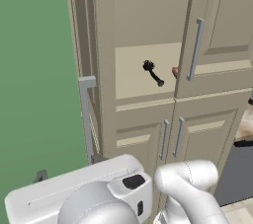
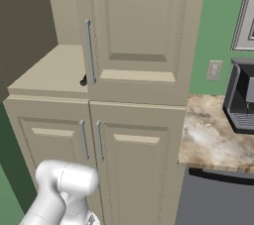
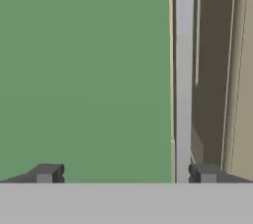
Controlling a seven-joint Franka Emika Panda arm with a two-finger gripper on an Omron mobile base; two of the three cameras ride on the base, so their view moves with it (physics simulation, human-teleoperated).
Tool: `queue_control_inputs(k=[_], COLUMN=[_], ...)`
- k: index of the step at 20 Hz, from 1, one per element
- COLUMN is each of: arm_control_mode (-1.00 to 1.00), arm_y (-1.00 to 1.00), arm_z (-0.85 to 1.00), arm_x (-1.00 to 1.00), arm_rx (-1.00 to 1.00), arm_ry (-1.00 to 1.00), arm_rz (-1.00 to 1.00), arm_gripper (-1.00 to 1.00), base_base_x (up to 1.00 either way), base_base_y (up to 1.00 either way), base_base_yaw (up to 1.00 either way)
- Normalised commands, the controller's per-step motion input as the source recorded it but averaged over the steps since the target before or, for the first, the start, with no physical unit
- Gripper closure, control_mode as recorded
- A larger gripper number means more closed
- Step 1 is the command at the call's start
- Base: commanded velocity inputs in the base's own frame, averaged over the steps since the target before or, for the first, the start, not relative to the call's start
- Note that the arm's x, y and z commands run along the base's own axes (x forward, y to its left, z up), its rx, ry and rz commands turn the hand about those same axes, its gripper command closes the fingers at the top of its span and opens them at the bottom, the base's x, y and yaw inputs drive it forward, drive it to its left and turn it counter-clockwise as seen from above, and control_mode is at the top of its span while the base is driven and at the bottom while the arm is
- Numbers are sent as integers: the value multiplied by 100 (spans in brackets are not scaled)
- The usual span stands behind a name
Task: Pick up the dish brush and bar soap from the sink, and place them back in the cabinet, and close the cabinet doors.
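Tall beige wooden cabinet (image 1: 143, 30) fills the centre of the left base view. Its left raised-panel door (image 1: 85, 70) is swung fully open, seen edge-on at centre left against the green wall (image 1: 34, 70), long grey bar handle (image 1: 85, 119) sticking out toward the camera. Right upper door (image 1: 217, 25) is closed or nearly so, can't tell which.

Small all-black dish brush (image 1: 152, 72) lies on the beige inner shelf (image 1: 138, 77), mid-frame, tufted head to upper left, handle running to lower right. Small pinkish-orange bar soap (image 1: 175, 72) sits on the same shelf just right of the brush, partly hidden by the right door's edge. In the right base view only the brush's handle tip (image 2: 83, 82) peeks out at the door edge, left of centre.

Hand view: gripper (image 3: 126, 173) at the bottom, jaws wide apart, nothing between them. Grey bar handle (image 3: 183, 80) runs vertically right of centre, lining up just inside the right-hand fingertip (image 3: 205, 172); contact unclear.
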Motion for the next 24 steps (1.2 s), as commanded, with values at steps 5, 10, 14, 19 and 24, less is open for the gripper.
queue_control_inputs(k=[5, 10, 14, 19, 24], arm_control_mode=[-100, -100, -100, -100, -100], arm_y=[15, 12, 12, 5, 0], arm_z=[-1, -7, -5, -10, -9], arm_x=[9, 11, 18, 19, 21], arm_rx=[1, 0, 0, 1, 2], arm_ry=[0, 0, 0, 0, 0], arm_rz=[-8, -7, -8, -8, -8], arm_gripper=[-100, -100, -100, -100, -100], base_base_x=[0, 0, 0, 0, 0], base_base_y=[0, 0, 0, 0, 0], base_base_yaw=[0, 0, 0, 0, 0])
